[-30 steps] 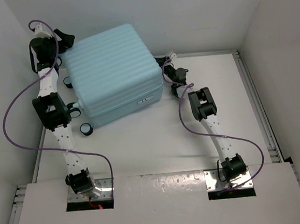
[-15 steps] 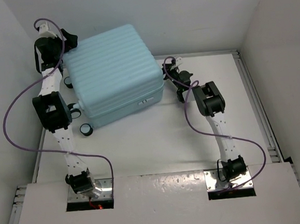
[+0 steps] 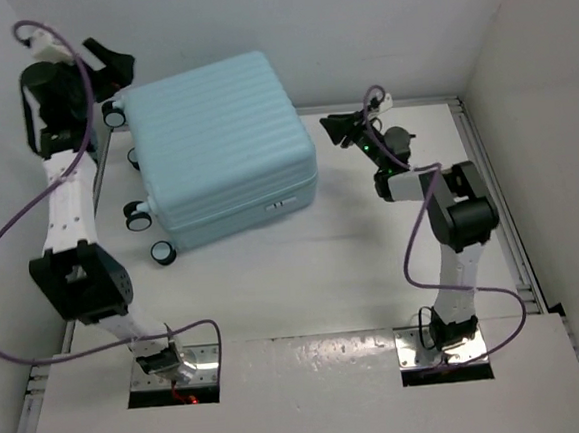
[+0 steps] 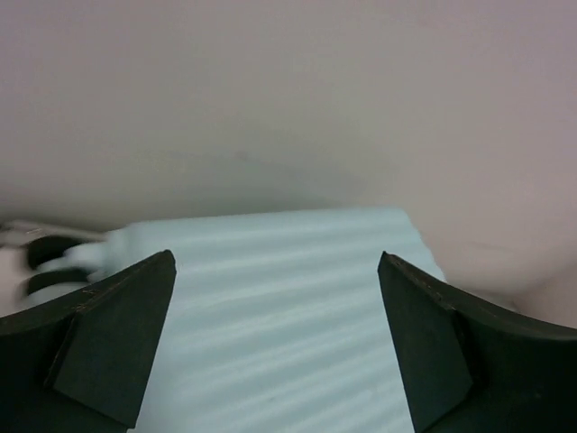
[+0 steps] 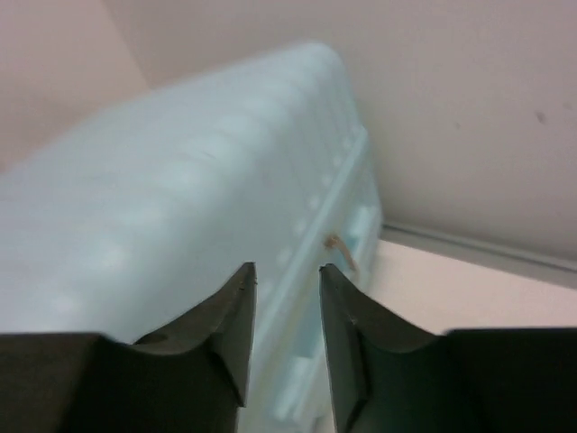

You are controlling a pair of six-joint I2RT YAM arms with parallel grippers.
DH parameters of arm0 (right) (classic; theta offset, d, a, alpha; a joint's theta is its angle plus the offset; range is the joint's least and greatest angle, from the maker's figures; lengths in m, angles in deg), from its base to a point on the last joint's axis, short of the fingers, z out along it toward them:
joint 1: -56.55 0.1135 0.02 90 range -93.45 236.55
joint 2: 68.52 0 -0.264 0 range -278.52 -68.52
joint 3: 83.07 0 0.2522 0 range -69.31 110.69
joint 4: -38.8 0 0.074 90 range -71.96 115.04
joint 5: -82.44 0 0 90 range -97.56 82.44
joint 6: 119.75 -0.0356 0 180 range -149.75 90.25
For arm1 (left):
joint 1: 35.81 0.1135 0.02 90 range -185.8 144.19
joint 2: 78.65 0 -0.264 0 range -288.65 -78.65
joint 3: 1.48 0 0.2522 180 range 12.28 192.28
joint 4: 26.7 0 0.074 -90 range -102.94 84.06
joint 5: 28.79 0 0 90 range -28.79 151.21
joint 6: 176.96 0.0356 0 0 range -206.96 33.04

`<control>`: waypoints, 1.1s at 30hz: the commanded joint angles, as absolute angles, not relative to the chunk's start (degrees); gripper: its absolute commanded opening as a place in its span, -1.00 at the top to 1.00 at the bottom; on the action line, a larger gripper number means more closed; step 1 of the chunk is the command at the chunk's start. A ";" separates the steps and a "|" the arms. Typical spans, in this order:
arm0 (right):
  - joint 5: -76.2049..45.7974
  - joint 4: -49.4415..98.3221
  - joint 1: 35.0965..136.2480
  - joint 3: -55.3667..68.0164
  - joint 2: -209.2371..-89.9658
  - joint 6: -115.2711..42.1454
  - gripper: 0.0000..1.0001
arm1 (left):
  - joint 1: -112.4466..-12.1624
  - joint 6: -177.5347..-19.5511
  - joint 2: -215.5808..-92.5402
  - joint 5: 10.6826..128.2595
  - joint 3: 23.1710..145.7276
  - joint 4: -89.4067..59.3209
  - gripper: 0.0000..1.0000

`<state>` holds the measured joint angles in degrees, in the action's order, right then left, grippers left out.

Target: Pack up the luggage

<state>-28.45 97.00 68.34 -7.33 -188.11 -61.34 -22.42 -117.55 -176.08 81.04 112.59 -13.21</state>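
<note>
The luggage (image 3: pixel 219 147) lies closed on the tabletop (image 3: pixel 304 275), in the upper left-centre of the top view, ribbed shell facing up. Its black wheels (image 3: pixel 137 216) sit along the case's left edge. A small lock plate (image 3: pixel 279 205) shows on the lower side wall.

The left claw (image 3: pixel 107 62) is in the upper left corner of the top view, just beyond the case's upper left corner and clear of the shell. In the left wrist view this claw (image 4: pixel 275 347) is spread wide: its fingers (image 4: pixel 108 347) stand at the lower left and lower right of the frame with nothing between them. The ribbed shell appears blurred beyond.

The right claw (image 3: pixel 332 125) is in the upper centre-right of the top view, tips pointing left toward the case's right side, apart from it. In the right wrist view the claw (image 5: pixel 287 334) shows only a narrow gap between its tips and grips nothing. Behind the gap runs the case's seam, with a small tan tab (image 5: pixel 341 251) on it
</note>
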 commanded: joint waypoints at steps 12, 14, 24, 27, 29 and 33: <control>-34.91 42.13 59.62 18.39 -185.48 -72.29 0.30 | -14.80 -105.68 -168.21 54.10 105.28 20.80 -0.99; -32.09 40.16 59.18 24.62 -189.16 -75.07 0.41 | -14.80 -105.68 -168.82 54.09 102.91 20.81 -0.99; -47.72 37.32 66.28 39.19 -203.44 -86.09 0.64 | -14.79 -108.23 -181.98 59.79 101.64 18.70 -0.99; -49.48 37.86 69.28 35.21 -201.94 -82.05 0.66 | -16.10 -107.19 -186.57 65.93 106.91 17.91 -0.99; -51.76 38.30 70.86 31.27 -200.54 -80.90 0.66 | -16.64 -104.65 -190.96 70.06 109.74 16.87 -0.99; -54.58 41.10 72.54 23.11 -195.63 -76.25 0.68 | -19.45 -102.45 -197.73 79.12 119.38 16.33 -0.91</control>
<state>-45.15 40.28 69.04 28.84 -201.90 -79.70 -15.82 -104.39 -195.77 66.71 112.61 19.64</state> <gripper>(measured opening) 0.162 0.964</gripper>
